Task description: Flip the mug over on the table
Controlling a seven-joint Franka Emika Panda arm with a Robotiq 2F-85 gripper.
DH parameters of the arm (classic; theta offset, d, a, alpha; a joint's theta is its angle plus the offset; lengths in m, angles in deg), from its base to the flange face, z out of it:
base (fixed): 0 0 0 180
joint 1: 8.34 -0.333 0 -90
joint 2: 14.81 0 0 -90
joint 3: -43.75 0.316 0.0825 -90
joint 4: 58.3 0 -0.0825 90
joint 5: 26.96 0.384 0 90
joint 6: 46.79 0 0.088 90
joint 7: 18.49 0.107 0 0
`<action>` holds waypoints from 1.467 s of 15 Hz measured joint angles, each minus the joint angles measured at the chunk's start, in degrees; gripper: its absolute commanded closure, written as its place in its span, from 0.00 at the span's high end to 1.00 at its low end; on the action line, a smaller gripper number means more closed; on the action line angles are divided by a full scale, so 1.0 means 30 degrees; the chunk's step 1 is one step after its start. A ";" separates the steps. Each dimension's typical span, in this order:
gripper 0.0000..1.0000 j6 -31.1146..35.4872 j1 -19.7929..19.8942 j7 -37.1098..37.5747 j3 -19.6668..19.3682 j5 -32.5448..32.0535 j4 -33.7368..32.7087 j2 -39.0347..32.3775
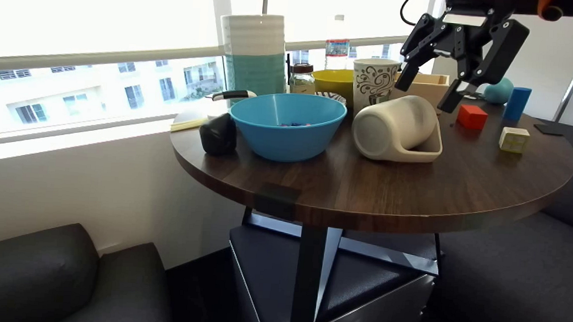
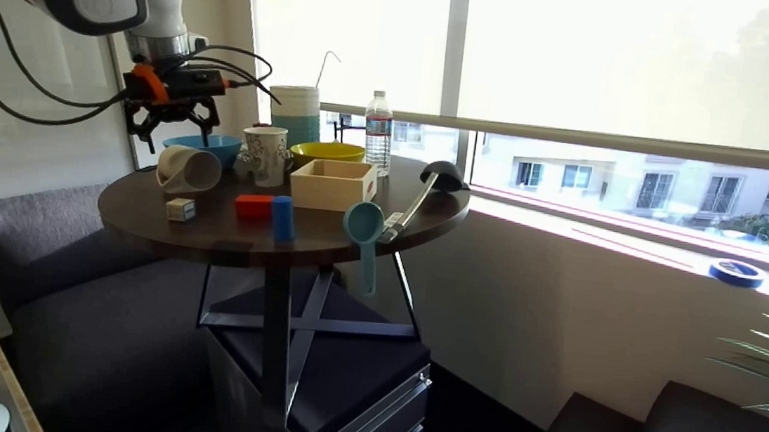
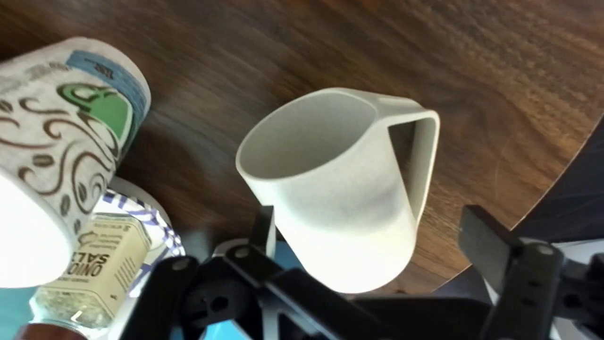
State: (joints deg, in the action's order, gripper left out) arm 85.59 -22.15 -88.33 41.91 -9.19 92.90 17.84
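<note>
Mug (image 1: 402,126) down on its side, gripper (image 1: 426,95) overhead: the cream-white piece lies on a round dark table (image 1: 364,188), beside a blue bowl (image 1: 288,131), as the fingers (image 3: 483,240) hang well apart with nothing clamped between them. Neither fingertip brushes the mug.

The step in hand looks like lining up for the grasp; the flip itself appears yet to be done. Next, I'd judge, calls for a level descent with a finger on either side of the mug, care taken over the handle (image 3: 423,160), then a firm squeeze, a lift and a turn of the wrist. The mug could roll or skid if one finger lands first. Upright or upside down at the finish, the task leaves unsaid.

In an exterior view, the mug's round base (image 1: 371,135) faces out, hiding the inside. In an exterior view, the mug's mouth (image 2: 200,170) shows instead, and a teal scoop (image 2: 363,228) dangles past the table's edge. Only the wrist view makes "SALT" readable on a spice jar (image 3: 89,264).
</note>
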 measured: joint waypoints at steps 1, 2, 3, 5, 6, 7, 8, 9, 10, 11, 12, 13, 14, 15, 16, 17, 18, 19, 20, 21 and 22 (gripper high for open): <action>1.00 -0.0011 -0.0254 -0.0577 -0.0019 -0.0218 -0.0009 -0.0019; 1.00 -0.0015 -0.0452 -0.1154 -0.0042 -0.0392 -0.0010 -0.0056; 1.00 -0.0015 -0.0595 -0.1721 -0.0063 -0.0527 -0.0011 -0.0104; 1.00 -0.0007 -0.0809 -0.2704 -0.0116 -0.0658 -0.0024 -0.0246; 1.00 0.0072 -0.0899 -0.3142 -0.0139 -0.0659 -0.0039 -0.0333; 1.00 0.0170 -0.0997 -0.3497 -0.0155 -0.0659 -0.0075 -0.0444; 1.00 0.0278 -0.1086 -0.3843 -0.0157 -0.0658 -0.0139 -0.0579; 1.00 0.0366 -0.1178 -0.4094 -0.0158 -0.0658 -0.0221 -0.0738; 1.00 0.0452 -0.1258 -0.4305 -0.0158 -0.0657 -0.0319 -0.0923; 1.00 0.0491 -0.1312 -0.4509 -0.0158 -0.0654 -0.0440 -0.1134; 1.00 0.0550 -0.1360 -0.4689 -0.0158 -0.0645 -0.0548 -0.1376; 1.00 0.0656 -0.1402 -0.4831 -0.0158 -0.0638 -0.0641 -0.1634; 1.00 0.0746 -0.1430 -0.4967 -0.0158 -0.0629 -0.0728 -0.1891; 1.00 0.0831 -0.1441 -0.5107 -0.0158 -0.0626 -0.0825 -0.2140; 1.00 0.0872 -0.1441 -0.5243 -0.0159 -0.0620 -0.0943 -0.2395; 1.00 0.0914 -0.1441 -0.5368 -0.0160 -0.0612 -0.1058 -0.2633; 1.00 0.0945 -0.1440 -0.5462 -0.0161 -0.0607 -0.1166 -0.2857; 1.00 0.0949 -0.1439 -0.5498 -0.0162 -0.0607 -0.1276 -0.3061; 0.75 0.0949 -0.1436 -0.5511 -0.0163 -0.0607 -0.1377 -0.3244; 0.73 0.0950 -0.1424 -0.5514 -0.0163 -0.0606 -0.1485 -0.3424; 0.66 0.0950 -0.1404 -0.5514 -0.0168 -0.0602 -0.1558 -0.3566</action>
State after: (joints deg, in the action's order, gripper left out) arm 88.44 -26.36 -104.88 41.40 -10.99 88.23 7.14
